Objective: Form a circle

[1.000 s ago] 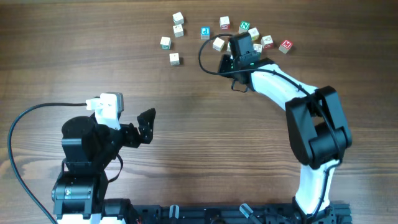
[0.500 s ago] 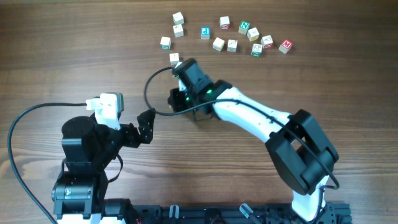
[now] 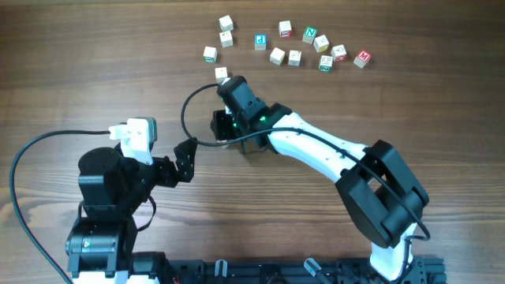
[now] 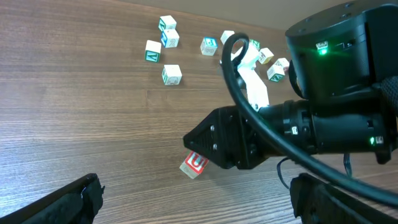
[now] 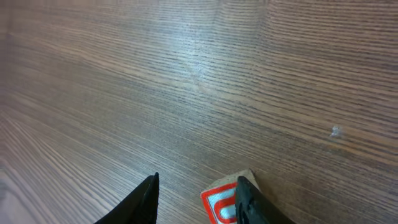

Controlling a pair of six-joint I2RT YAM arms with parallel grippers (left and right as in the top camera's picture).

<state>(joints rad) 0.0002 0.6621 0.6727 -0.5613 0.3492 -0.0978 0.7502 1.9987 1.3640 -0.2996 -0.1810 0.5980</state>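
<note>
My right gripper (image 3: 222, 126) is low over the middle of the table, its jaws a little apart. A pale wooden cube with a red print (image 5: 221, 202) leans against the inside of its right finger, with a gap to the left finger. The left wrist view shows this red-printed cube (image 4: 194, 165) tilted just under the right gripper (image 4: 200, 148), down at the tabletop. Several other letter cubes (image 3: 277, 56) lie in a loose arc at the back; no closed circle shows. My left gripper (image 3: 185, 160) hangs wide open and empty, left of the right one.
One pale cube (image 3: 222, 74) lies just behind the right gripper, and three more (image 3: 210, 54) (image 3: 226, 38) stand farther back left. The right arm's black cable (image 3: 189, 118) loops between the two grippers. Bare wood surrounds the red-printed cube.
My right arm swung from the cubes at the back right down to the table's middle. Its jaws have since parted slightly around the red-printed cube. The left arm stayed still.
</note>
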